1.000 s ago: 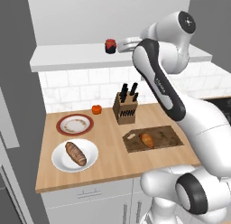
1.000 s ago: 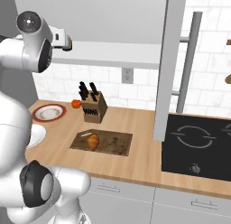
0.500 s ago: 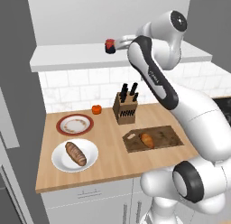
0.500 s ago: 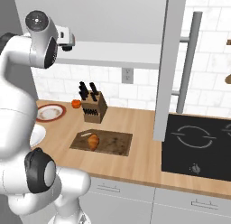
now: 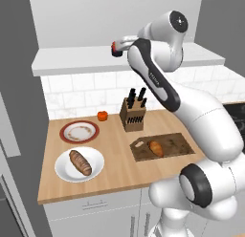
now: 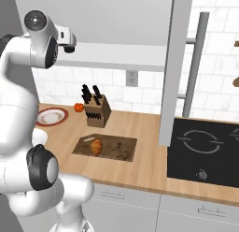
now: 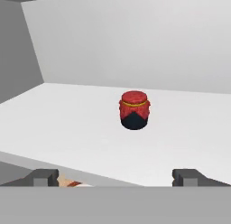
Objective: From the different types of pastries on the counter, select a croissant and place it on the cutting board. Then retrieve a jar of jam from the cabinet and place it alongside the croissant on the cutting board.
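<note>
Gripper (image 7: 115, 175) spread wide, lined up on the jar of jam (image 7: 134, 109) on the cabinet (image 7: 67, 123) shelf, not touching. Risk: advancing off-centre nudges the jar back or topples it. Croissant (image 5: 155, 147) already on cutting board (image 5: 179, 145).

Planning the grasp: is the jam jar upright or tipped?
Upright: the jar of jam stands on its base on the cabinet shelf, lid on top.

Croissant (image 5: 156, 148) on cutting board (image 5: 179, 145)
</note>
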You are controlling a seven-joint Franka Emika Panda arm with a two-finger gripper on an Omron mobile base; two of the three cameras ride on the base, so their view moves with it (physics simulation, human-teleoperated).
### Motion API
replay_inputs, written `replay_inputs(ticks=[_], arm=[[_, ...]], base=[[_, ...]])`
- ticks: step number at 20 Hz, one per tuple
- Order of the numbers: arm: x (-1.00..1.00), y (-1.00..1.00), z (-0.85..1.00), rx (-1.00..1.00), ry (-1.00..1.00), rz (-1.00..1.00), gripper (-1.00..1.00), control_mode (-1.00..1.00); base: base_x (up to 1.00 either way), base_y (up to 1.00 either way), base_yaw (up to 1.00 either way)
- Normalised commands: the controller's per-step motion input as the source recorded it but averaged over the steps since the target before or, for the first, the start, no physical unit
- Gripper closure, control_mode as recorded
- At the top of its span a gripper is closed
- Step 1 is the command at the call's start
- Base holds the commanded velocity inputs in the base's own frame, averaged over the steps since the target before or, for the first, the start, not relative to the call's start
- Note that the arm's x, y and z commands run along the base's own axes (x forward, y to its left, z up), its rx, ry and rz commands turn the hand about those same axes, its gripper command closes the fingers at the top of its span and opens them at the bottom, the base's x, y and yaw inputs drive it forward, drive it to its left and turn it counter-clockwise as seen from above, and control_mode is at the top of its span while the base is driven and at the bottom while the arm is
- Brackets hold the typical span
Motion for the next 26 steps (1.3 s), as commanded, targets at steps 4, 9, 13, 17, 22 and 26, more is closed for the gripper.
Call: replay_inputs(ticks=[4, 9, 13, 17, 22, 26], arm=[[0.33, 0.0, 0.0, 0.0, 0.0, 0.0, -1.0, -1.0], [0.27, 0.0, -0.01, 0.0, 0.01, 0.0, -1.0, -1.0], [0.3, 0.0, -0.06, 0.0, 0.03, 0.0, -1.0, -1.0], [0.3, 0.0, -0.07, 0.03, 0.14, 0.0, -1.0, -1.0], [0.32, 0.02, -0.05, 0.01, 0.05, 0.0, -1.0, -1.0], [0.27, 0.01, -0.03, 0.0, 0.0, 0.0, -1.0, -1.0]], base=[[0.0, 0.0, 0.0], [0.0, 0.0, 0.0], [0.0, 0.0, 0.0], [0.0, 0.0, 0.0], [0.0, 0.0, 0.0], [0.0, 0.0, 0.0]])
